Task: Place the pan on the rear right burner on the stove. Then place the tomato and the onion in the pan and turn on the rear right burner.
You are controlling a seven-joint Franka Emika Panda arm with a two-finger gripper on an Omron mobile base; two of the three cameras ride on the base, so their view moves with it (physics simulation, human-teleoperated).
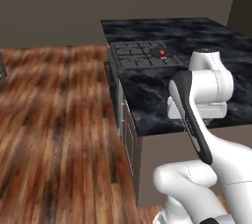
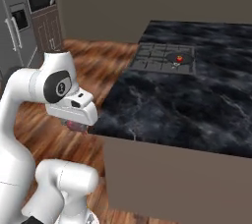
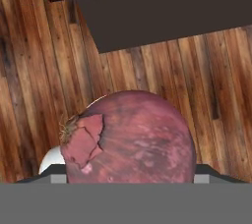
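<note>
A large dull pinkish-red onion (image 3: 130,137) with a torn flap of skin sits close up in the hand view, between the fingertips. My gripper (image 2: 77,125) is shut on it, held low beside the counter's near corner, above the wooden floor. Far off on the stove (image 1: 138,53), the small dark pan (image 1: 158,50) rests on the rear right burner. The bright red tomato (image 1: 162,52) lies inside it. In the right base view the tomato (image 2: 180,58) sits in the pan (image 2: 176,61) on the stove (image 2: 157,56).
The black marble counter (image 2: 172,105) stretches between me and the stove, its near edge and brown side panel (image 3: 167,16) close to the hand. Wooden floor (image 1: 54,134) lies to the left. Tall steel appliances (image 2: 22,16) stand at the far left.
</note>
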